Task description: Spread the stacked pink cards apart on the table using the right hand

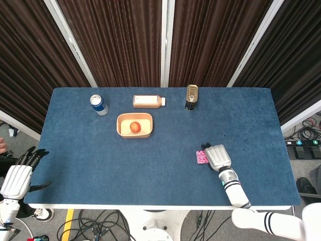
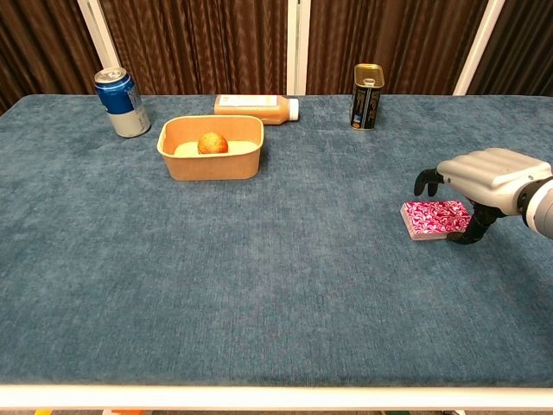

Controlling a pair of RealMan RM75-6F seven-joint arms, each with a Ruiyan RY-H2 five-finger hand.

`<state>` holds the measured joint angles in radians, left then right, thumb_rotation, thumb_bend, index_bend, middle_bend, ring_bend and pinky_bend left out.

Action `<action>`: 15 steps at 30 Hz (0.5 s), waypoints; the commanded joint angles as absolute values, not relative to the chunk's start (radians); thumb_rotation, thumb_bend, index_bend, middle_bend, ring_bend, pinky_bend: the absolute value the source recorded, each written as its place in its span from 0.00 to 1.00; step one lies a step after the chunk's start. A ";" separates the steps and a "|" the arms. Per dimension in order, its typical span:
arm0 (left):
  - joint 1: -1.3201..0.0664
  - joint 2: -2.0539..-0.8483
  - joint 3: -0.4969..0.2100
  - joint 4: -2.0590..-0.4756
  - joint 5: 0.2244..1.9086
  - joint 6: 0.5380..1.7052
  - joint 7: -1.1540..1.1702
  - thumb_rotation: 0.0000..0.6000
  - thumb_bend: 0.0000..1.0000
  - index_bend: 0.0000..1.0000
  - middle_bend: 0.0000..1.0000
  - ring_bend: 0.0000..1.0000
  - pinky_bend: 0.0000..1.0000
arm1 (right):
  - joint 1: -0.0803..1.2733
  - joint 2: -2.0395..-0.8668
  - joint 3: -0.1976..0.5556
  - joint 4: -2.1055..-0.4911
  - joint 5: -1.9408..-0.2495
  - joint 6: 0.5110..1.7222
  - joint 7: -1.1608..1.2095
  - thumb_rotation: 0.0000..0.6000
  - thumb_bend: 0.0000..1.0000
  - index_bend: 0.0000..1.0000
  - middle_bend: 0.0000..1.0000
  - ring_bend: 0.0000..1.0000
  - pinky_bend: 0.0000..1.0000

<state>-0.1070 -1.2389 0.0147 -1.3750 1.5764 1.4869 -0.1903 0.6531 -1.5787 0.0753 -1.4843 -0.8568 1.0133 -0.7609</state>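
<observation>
Chest view shows the right hand hovering palm-down over the near-right part of the table, its fingers curled down over the far edge of the cards and another dark fingertip at the deck's right end; whether any of them actually touches the deck I cannot tell, but it grips nothing. The cards lie in one squared pink stack on the cloth, so to my eye the spreading has not begun: the hand is only in place above them, and all of the fanning out is left to do. Around the deck the blue cloth is bare on every side, so nothing seems to stand in the way. Well apart, toward the far edge, sit a tin, a bottle lying on its side, a bowl with an apple in it, and a can. The left hand hangs off the table's near-left corner, fingers apart, holding nothing.
</observation>
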 commanded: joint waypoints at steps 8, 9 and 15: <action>-0.106 -1.240 0.014 -1.372 1.573 1.485 -0.194 1.00 0.01 0.18 0.15 0.02 0.19 | 0.656 -1.585 0.071 -1.478 -0.858 1.024 -0.753 1.00 0.20 0.29 0.26 0.77 0.83; -0.106 -1.240 0.014 -1.372 1.573 1.485 -0.194 1.00 0.01 0.18 0.15 0.02 0.19 | 0.656 -1.586 0.071 -1.477 -0.860 1.026 -0.752 1.00 0.20 0.29 0.26 0.77 0.83; -0.105 -1.242 0.014 -1.369 1.574 1.487 -0.195 1.00 0.01 0.18 0.15 0.02 0.18 | 0.657 -1.594 0.069 -1.466 -0.862 1.030 -0.748 1.00 0.21 0.31 0.28 0.77 0.83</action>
